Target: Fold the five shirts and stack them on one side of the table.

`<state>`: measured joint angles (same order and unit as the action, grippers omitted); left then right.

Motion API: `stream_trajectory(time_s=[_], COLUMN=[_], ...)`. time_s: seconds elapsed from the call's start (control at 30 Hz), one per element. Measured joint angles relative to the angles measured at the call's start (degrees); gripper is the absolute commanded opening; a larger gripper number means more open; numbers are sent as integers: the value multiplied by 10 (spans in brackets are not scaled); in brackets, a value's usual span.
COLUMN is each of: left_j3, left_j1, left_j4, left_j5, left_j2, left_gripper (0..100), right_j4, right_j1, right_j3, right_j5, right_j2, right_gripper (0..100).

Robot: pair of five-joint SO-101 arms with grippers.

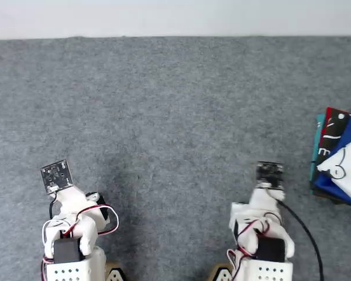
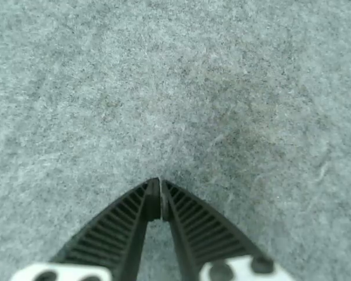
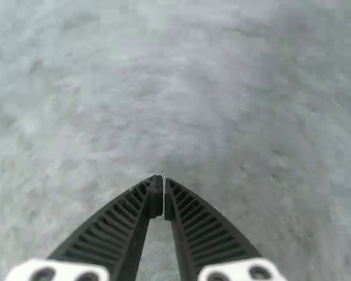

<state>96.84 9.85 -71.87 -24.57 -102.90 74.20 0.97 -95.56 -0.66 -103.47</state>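
Shirts [image 1: 338,167] stacked at the surface's [image 1: 175,117] 3 o'clock edge, job seemingly done; left hand [image 2: 160,196] and right hand [image 3: 159,193] each shut (empty, parked).

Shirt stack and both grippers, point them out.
Folded blue, red and teal shirt stack [image 1: 346,140]: high view, blue fabric.
Black left gripper [image 2: 160,200]: left wrist view, between fingertips.
Black right gripper [image 3: 159,198]: right wrist view, between fingertips.

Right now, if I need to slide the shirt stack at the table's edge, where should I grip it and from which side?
Probably the stack of shirts along its inner edge, where the folded layers line up, coming in low from the middle of the table. The rest runs out of view. The right gripper is nearer; its fingers are shut, so open them first.
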Motion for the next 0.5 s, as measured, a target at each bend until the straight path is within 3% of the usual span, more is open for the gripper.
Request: stream_trajectory(time_s=[0.13, 0.5], left_j3=[0, 0], left_j1=[0, 0], left_j4=[0, 0], left_j5=[0, -1], left_j2=[0, 0], left_gripper=[14, 14], right_j4=[0, 0], right_j1=[-45, -48], right_j3=[0, 0], right_j5=[-16, 2], right_j2=[0, 0], right_gripper=[9, 9])
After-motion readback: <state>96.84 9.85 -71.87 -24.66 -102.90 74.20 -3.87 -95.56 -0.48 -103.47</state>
